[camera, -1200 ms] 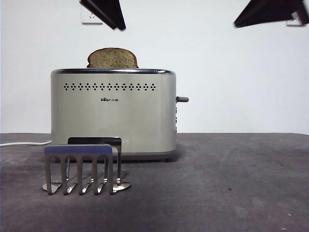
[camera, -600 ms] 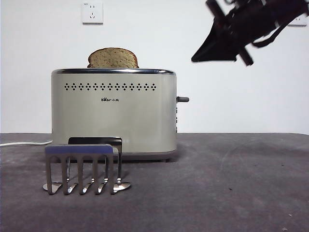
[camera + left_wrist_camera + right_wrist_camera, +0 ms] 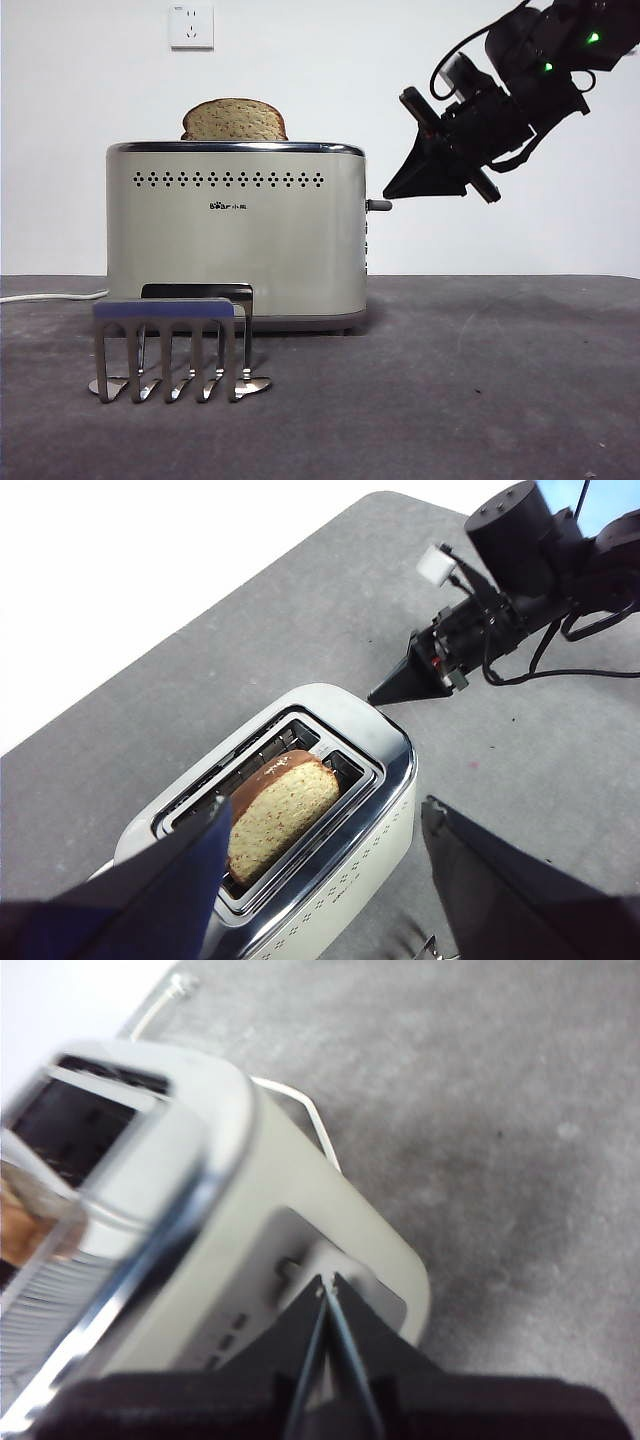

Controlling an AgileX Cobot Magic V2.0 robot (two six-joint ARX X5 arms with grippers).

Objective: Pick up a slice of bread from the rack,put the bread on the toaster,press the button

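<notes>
While the rack [image 3: 170,350] sits low in front of the toaster [image 3: 236,235] on the grey table [image 3: 480,380], nothing blocks the narrow side where the button [image 3: 378,205] sticks out. A white cable [image 3: 50,296] trails off behind, and there's a wall socket [image 3: 191,26] up top. The slice of bread [image 3: 234,120] is tan, speckled, with a dark crust, standing in the slot with its dome poking out. The right gripper [image 3: 390,193] has its jaws pinched together to a point, tip just above the button. Half a second ago it was higher and further away. The left gripper [image 3: 320,880] hangs above the toaster, jaws spread wide, holding nothing.
</notes>
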